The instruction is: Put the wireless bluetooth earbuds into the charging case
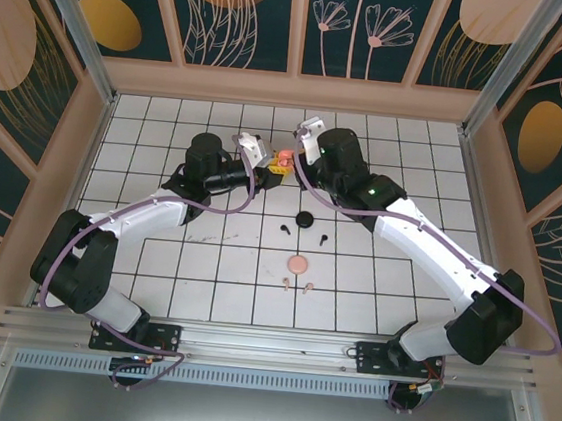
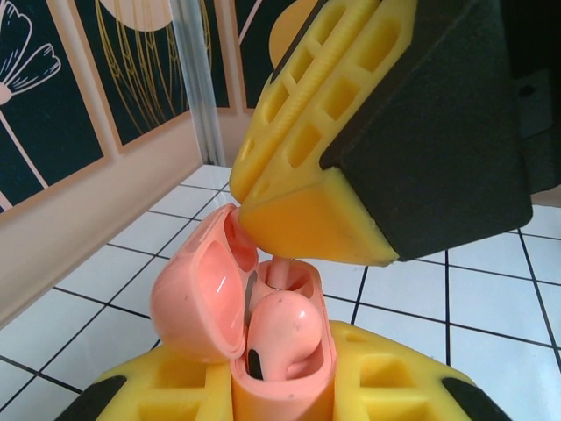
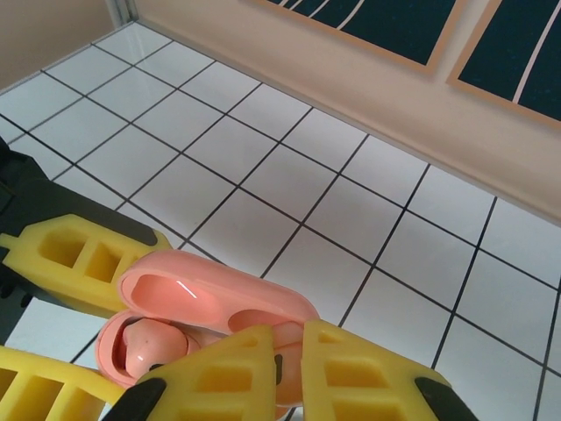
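The pink charging case (image 2: 282,388) stands upright between the yellow fingers of my left gripper (image 2: 280,395), which is shut on it. Its lid (image 2: 197,298) hangs open to the left. One pale pink earbud (image 2: 285,329) sits in the near slot. My right gripper (image 3: 292,368) is shut on a second pink earbud (image 3: 294,346), whose stem (image 2: 279,272) points down into the far slot. In the top view both grippers, left (image 1: 272,163) and right (image 1: 291,151), meet at the case (image 1: 283,157) near the back of the table.
On the tiles in front lie a round black case (image 1: 306,219), two black earbuds (image 1: 286,229) (image 1: 322,239), a round pink case (image 1: 297,264) and two pink earbuds (image 1: 286,283) (image 1: 306,287). Patterned walls enclose the tiled floor (image 1: 169,128).
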Motion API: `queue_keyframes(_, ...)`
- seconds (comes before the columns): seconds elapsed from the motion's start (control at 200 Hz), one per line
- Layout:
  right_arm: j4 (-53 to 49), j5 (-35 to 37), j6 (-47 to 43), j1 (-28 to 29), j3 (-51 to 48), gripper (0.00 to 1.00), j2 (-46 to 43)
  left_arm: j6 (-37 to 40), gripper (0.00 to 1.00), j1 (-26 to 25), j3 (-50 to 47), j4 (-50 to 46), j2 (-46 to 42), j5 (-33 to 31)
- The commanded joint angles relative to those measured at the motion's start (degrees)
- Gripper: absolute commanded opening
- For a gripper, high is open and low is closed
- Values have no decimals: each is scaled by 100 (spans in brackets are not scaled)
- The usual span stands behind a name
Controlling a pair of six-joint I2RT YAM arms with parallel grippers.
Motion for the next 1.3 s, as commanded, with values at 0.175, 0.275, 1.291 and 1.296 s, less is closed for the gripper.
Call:
queue_keyframes(0.175,-81,327,-527,334,2,10,113,-24,0,-38,167,252,-146,192)
queue_keyframes(0.275,-37,221,-604,381,-53,10,72,-48,0,-38,152,299,-129,194)
queue_keyframes(1.291,-254,287,-1074,690,188,16,391,-563,0,-38,113,955,249,403)
queue_keyframes(1.296,-254,293,-1075,690,189,16,398,-563,0,-38,114,955,249,403)
